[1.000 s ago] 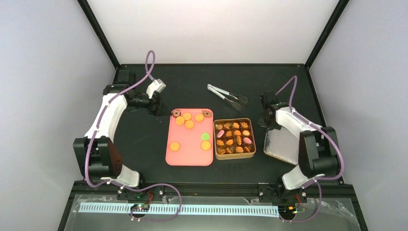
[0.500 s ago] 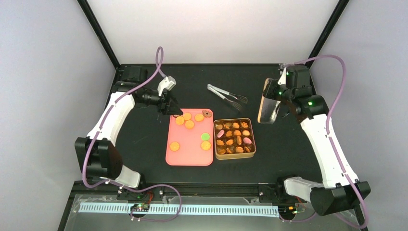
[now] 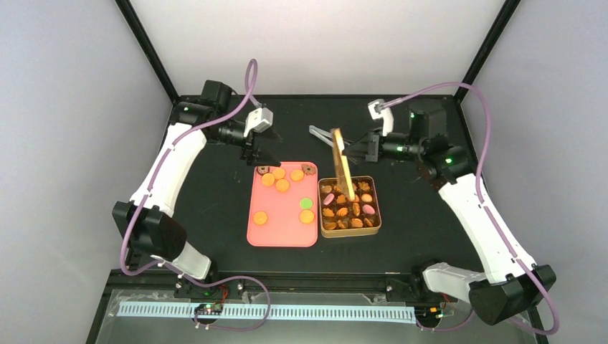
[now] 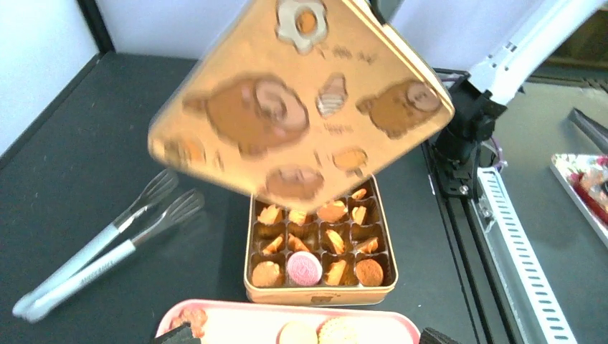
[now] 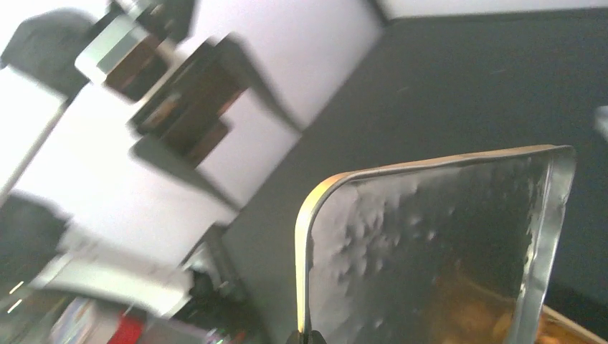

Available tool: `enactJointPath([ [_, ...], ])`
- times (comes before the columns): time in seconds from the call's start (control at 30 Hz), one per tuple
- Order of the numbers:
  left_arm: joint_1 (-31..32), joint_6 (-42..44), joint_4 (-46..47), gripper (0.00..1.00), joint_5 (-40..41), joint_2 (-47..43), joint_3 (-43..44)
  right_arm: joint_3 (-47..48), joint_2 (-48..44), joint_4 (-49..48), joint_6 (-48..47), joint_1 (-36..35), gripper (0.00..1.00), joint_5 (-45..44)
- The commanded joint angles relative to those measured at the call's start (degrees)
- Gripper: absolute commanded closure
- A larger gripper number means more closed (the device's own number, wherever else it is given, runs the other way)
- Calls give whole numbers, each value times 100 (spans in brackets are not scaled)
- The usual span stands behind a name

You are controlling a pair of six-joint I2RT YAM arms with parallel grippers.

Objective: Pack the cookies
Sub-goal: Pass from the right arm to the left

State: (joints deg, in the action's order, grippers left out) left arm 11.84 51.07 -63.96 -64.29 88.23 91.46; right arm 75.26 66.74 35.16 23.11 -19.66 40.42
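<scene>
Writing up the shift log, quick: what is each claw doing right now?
Left claw: open, holding nothing.
Right claw: shut on the tin lid, held on edge over the cookie tin.

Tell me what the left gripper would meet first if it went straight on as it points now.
Probably the pink tray, at its far left corner by the brown cookie; how high the left gripper hangs is unclear.

tray [image 3: 258,236]: one
tin [image 3: 351,231]: one
lid [image 3: 342,168]: one
tongs [image 3: 337,143]: one pair
arms [image 3: 168,168]: two
cookies [image 3: 282,185] on the tray: I count nine, made up of six orange, two dark brown, one green
pink cookies in the tin: I make out two
</scene>
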Motion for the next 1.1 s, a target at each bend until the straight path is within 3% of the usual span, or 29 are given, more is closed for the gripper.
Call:
enactJointPath([
  [0.0,175,1895,-1278,15,-209,127,640,-223,-41,-984,-8,-520,99,1758],
  [0.23,364,3011,-1870,13,-189,62,902,-133,326,-1118,-384,-1535,99,2302],
  [0.37,657,3454,-2491,20,31,73,863,-88,511,-1384,-267,-1719,99,2510],
  [0.57,783,3504,-2499,49,212,-121,555,85,756,-1416,-305,-1834,99,2659],
  [0.83,914,3382,-2504,80,397,-191,296,256,1025,-1223,-486,-1846,99,2566],
  [0.9,946,3333,-2499,96,488,-185,285,347,1082,-982,-666,-1845,99,2440],
  [1.0,952,3232,-2497,98,614,-157,300,565,1166,-380,-1067,-1840,99,2119],
  [1.03,952,3212,-2499,98,632,-152,288,635,1180,-164,-1212,-1829,93,1918],
  [1.07,952,3193,-2497,98,649,-148,284,713,1191,55,-1360,-1818,80,1684],
])
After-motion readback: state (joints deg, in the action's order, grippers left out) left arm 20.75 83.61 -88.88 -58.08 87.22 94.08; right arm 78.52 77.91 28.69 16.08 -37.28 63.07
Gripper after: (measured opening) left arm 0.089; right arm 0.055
